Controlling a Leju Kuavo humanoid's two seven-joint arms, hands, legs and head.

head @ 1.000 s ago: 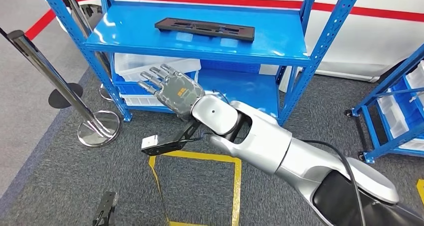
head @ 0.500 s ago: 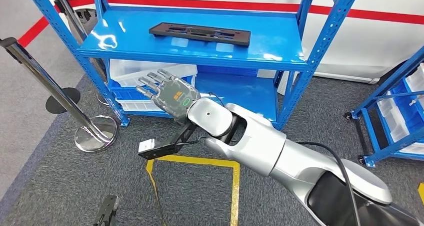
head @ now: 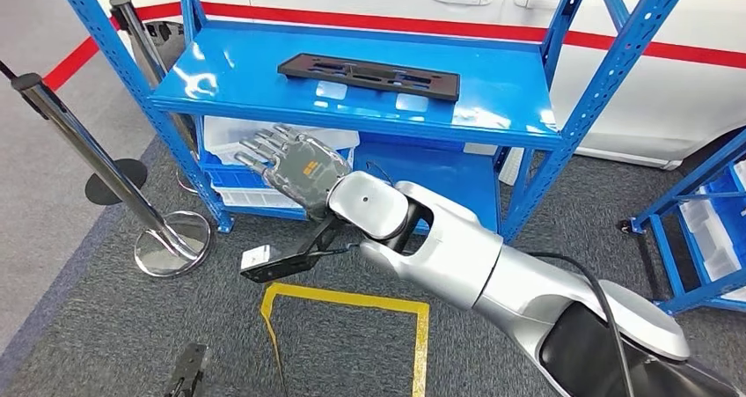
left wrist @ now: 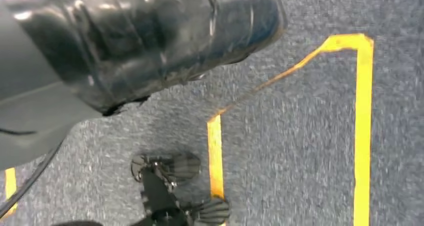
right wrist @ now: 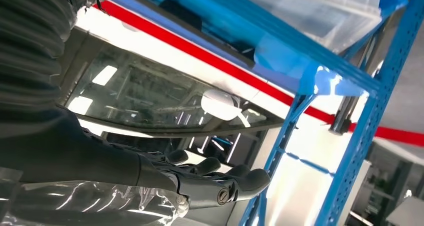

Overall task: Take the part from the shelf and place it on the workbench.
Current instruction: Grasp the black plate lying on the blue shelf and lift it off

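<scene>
Blue shelf (head: 220,89) on grey carpet (head: 97,327).
You see a flat black part (head: 369,74) lying on its top level and clear bins (head: 230,131) on the level below.

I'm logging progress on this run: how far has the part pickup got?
Nothing looks done yet: the black part lies flat on the top shelf. In hand: the right robot hand, empty with fingers spread, is in front of the shelf, above its top level. Left: grasping, lifting, placing on the workbench.

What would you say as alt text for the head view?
The robot's right hand, empty with fingers apart, is held in front of and above the top level of a blue shelf where a flat black part lies. A metal stanchion stands on grey carpet nearby.
</scene>
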